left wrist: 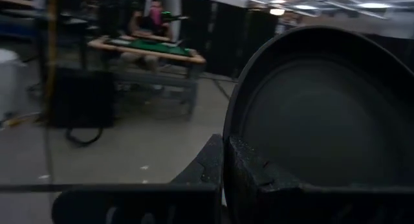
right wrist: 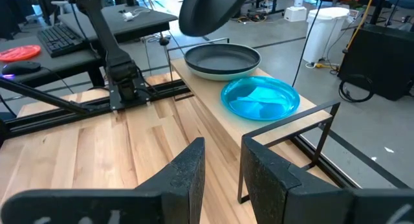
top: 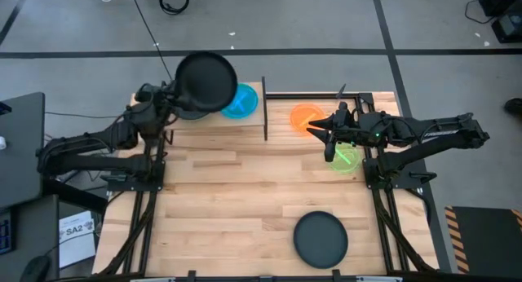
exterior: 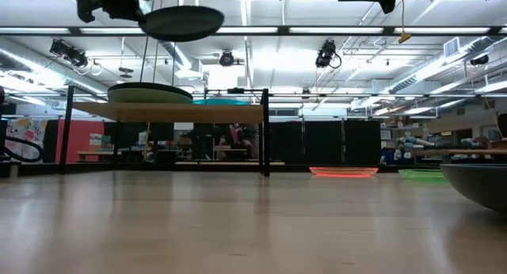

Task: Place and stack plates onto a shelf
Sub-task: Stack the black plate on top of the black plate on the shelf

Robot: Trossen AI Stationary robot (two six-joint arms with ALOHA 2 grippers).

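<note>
My left gripper [top: 174, 91] holds a black plate [top: 205, 80] high above the shelf [top: 245, 125], a light-wood board on thin black legs at the table's far left. On the shelf lie a pale mint plate with a dark inside [right wrist: 222, 61] and a blue plate [top: 242, 101]. My right gripper [top: 315, 129] hovers open at the far right, over the near edge of an orange plate [top: 303, 116] and beside a bright green plate [top: 347, 159]; both lie flat on the table. Another black plate [top: 320, 238] rests near the near edge. My left gripper pinches the black plate by its rim [left wrist: 234, 143], at the edge toward the table's left, one finger [left wrist: 207, 166] on each face. The fingers reach in roughly level from the left. The plate is lifted clear and clearly tilted [exterior: 181, 22], above the mint plate [exterior: 150, 93].
The shelf's black frame posts [top: 264, 109] stand between the shelf and the orange plate. Bare tabletop [top: 236, 200] spreads across the middle and near left. Both arm bases sit at the table's left and right sides. Workbenches and a seated person [left wrist: 153, 18] show beyond the table.
</note>
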